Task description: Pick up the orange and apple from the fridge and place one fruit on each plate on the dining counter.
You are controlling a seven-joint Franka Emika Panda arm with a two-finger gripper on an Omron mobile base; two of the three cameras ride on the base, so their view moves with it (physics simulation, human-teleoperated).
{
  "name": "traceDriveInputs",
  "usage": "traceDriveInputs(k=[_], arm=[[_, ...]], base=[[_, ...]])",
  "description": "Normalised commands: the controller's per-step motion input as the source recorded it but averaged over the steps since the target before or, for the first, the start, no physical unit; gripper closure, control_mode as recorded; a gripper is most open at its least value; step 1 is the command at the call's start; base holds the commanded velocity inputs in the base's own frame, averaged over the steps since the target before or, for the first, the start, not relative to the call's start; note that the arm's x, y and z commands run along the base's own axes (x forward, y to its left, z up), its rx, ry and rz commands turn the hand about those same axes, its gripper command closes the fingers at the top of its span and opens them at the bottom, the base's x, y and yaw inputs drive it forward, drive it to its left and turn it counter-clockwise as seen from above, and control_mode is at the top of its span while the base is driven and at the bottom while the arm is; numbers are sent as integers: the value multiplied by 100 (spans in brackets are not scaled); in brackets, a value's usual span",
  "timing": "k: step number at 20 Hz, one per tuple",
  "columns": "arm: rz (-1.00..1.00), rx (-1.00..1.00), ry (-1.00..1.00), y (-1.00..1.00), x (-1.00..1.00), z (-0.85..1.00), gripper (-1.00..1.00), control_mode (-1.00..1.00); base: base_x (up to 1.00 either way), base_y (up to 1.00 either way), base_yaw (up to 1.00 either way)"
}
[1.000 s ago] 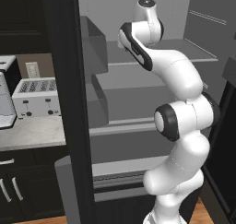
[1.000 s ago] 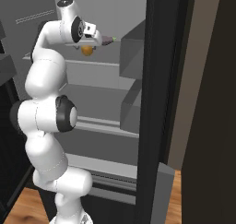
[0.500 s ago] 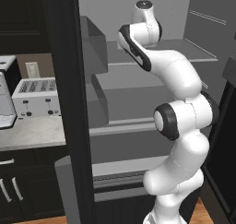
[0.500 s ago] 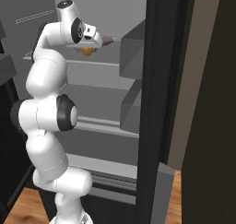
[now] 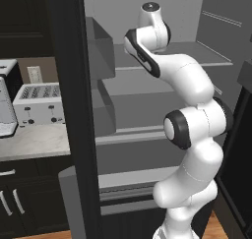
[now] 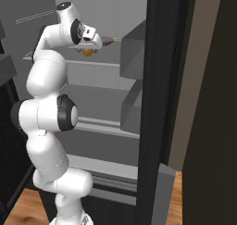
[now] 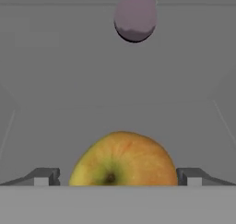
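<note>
You see gripper (image 7: 117, 176) open wide inside fridge (image 5: 147, 110), apple (image 7: 122, 159) between fingertips (image 7: 45, 176), untouched; purple eggplant (image 7: 135, 16) behind.

Left base view: from behind the arm's left, facing the open fridge (image 5: 147, 110) — right base view from the other side, sharing its grey shelves. Hand view: close along the gripper (image 7: 118, 177), apple (image 7: 123, 159) nearest — purple eggplant (image 7: 135, 16) beyond.
</note>
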Motion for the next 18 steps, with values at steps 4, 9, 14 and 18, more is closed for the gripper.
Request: traceDriveInputs(k=[4,9,14,18], arm=[[-7,0,0,-2,11,-59,-100,-100],[-8,-1,0,-7,14,-99,100,-100],[-5,0,0,-32,20,-100,100,-100],[-3,0,-4,-44,7,-85,100,-100]], base=[[0,0,0],[0,0,0],[0,0,0],[0,0,0]])
